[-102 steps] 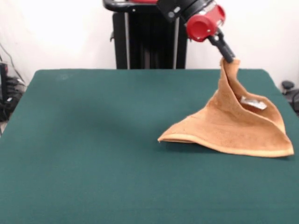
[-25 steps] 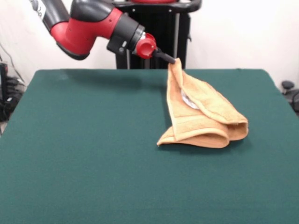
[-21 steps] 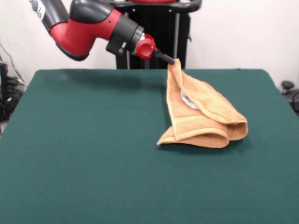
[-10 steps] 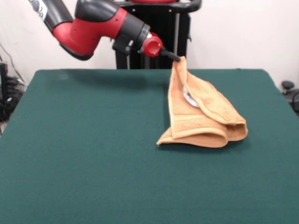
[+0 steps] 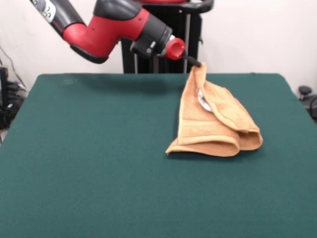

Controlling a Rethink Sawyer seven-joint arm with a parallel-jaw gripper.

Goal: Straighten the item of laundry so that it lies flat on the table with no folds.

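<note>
The item of laundry [image 5: 213, 126] is an orange-tan towel, folded over itself right of the table's middle. One corner is pulled up to a peak, while the lower part rests in a doubled roll on the dark green table [image 5: 89, 163]. A white tag [image 5: 202, 101] peeks out inside the raised fold. My gripper [image 5: 197, 64] reaches in from the upper left on the red arm, slanting downward, and is shut on the towel's raised corner.
The black pedestal [image 5: 158, 47] stands behind the table's far edge. Dark cables and gear [image 5: 7, 99] sit off the left side, and a dark object [image 5: 307, 96] lies beyond the right edge.
Over the last second the arm has swung right, carrying the held corner with it. The towel's resting part has stayed in place.
</note>
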